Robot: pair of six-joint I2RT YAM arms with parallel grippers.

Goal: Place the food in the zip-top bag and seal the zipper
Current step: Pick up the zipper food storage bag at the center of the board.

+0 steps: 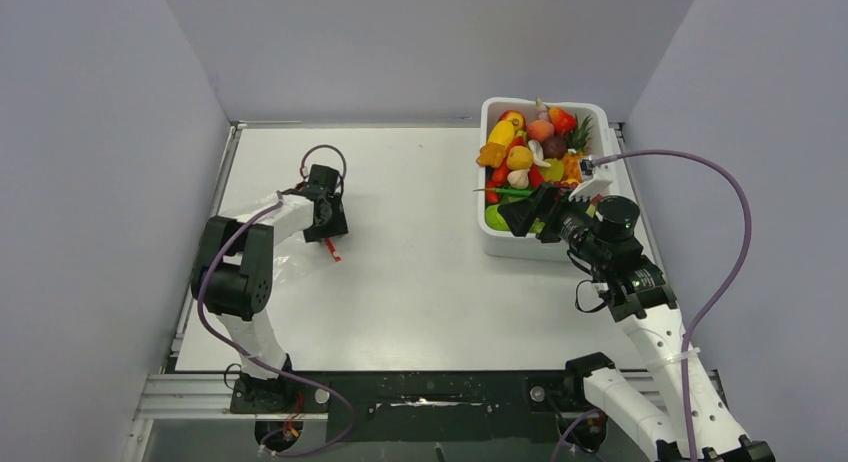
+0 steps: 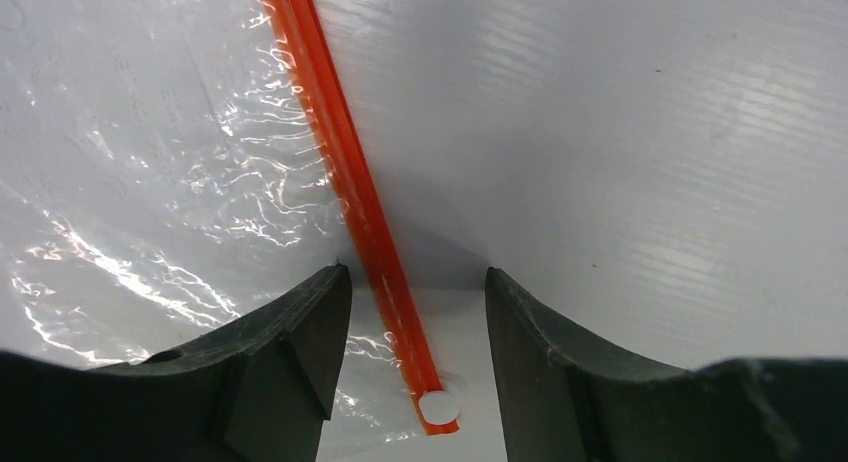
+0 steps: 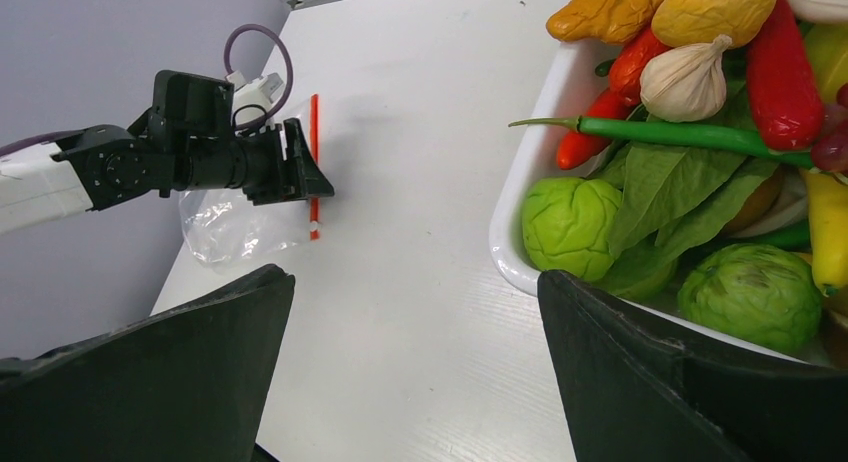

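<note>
I see the zipper (image 2: 360, 197) run between my left fingers (image 2: 290, 352), both standing apart from it; bag (image 2: 150, 182) lies by the worktop (image 2: 650, 132) left edge. My right fingers (image 3: 180, 372) wide, empty, over tub (image 3: 505, 242) rim.

Orange zipper (image 2: 350, 182) of the clear bag (image 2: 150, 182) between 2 parted jaws, perhaps untouched.

A thin, clear plastic zip-top bag (image 2: 150, 182) looks crinkled and shiny, catching bright glints. Its red-orange zipper strip (image 2: 345, 172) is smooth, semi-glossy plastic. The white table top (image 2: 660, 132) has a dull sheen with fine parallel ribbing. The left gripper (image 2: 418, 302) has smooth, matt black fingers (image 2: 300, 332). The white rectangular tub (image 3: 510, 252) is smooth, glossy plastic. The toy fruits and vegetables (image 3: 570, 222) shine like moulded plastic, and the leafy ones are finely textured.
</note>
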